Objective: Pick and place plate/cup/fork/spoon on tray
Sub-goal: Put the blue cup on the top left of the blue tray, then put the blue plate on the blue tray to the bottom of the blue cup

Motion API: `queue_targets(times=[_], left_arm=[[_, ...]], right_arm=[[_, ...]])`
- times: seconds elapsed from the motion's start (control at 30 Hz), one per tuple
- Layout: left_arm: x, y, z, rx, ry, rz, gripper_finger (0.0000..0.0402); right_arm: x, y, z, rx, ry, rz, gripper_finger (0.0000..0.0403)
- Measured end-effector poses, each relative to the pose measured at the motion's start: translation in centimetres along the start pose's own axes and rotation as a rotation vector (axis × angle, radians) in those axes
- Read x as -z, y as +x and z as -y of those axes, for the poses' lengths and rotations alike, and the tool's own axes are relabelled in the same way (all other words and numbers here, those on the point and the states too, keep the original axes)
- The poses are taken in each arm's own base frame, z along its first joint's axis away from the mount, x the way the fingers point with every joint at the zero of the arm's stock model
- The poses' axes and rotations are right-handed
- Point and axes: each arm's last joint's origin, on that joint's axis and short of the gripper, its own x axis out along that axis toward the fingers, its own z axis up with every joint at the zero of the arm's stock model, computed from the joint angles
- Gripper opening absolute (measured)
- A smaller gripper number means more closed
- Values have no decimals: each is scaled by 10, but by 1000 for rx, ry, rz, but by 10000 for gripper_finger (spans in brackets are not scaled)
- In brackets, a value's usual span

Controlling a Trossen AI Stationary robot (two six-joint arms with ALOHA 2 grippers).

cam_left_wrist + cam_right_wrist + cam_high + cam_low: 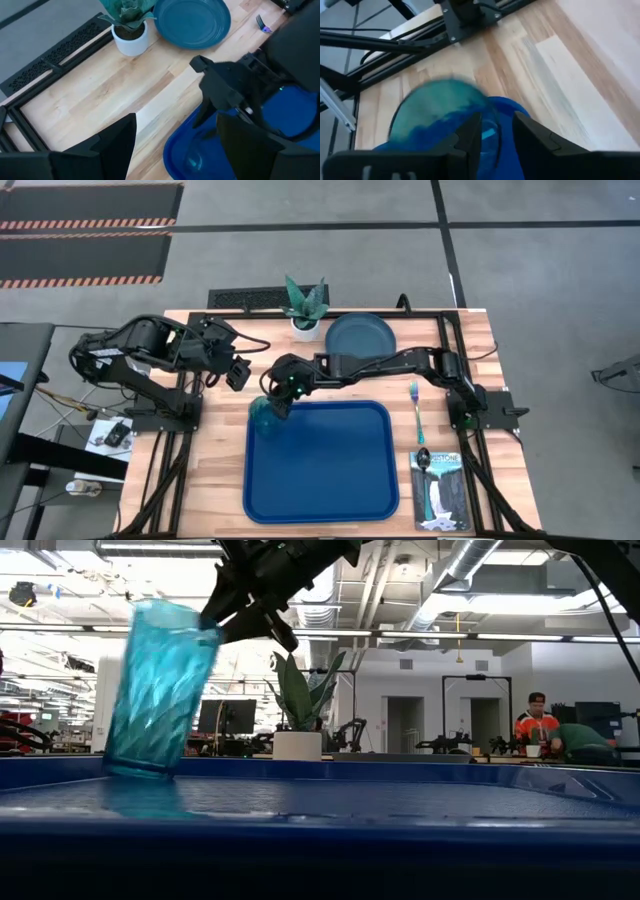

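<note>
Cup (pixel 160 690) translucent teal, ribbed; tray (pixel 320 500) bright blue

- The tray (pixel 330 470) fills the lower centre of the high view.
- The cup (pixel 263 413) stands tilted in its upper-left corner.
- The plate (pixel 360 336) lies above the tray, the plant (pixel 303 305) left of it.
- The fork (pixel 416 408) lies right of the tray, the spoon (pixel 424 456) below it, on a booklet (pixel 440 490).
</note>
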Motion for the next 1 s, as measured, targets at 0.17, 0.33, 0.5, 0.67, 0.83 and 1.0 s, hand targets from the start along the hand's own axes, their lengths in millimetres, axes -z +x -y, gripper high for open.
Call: queue_targets(times=[0.17,0.33,0.5,0.67,0.83,1.0], left_arm=[[0,0,0,4,-5,-8,261],[0,0,0,9,-5,-15,261],[0,-2,-2,17,-17,-13,261],[5,-9,-12,57,-38,-22,261],[25,-11,-38,47,-125,-21,261],[51,-8,-67,25,-297,-11,261]], right_arm=[[0,0,-2,-7,-6,2,131],[-3,-4,-2,-8,-12,15,128],[-11,-27,-7,0,-33,23,128],[-19,-67,-6,114,-84,7,128],[-24,-131,4,244,-110,-72,128],[-16,-185,40,453,-20,-159,128]])
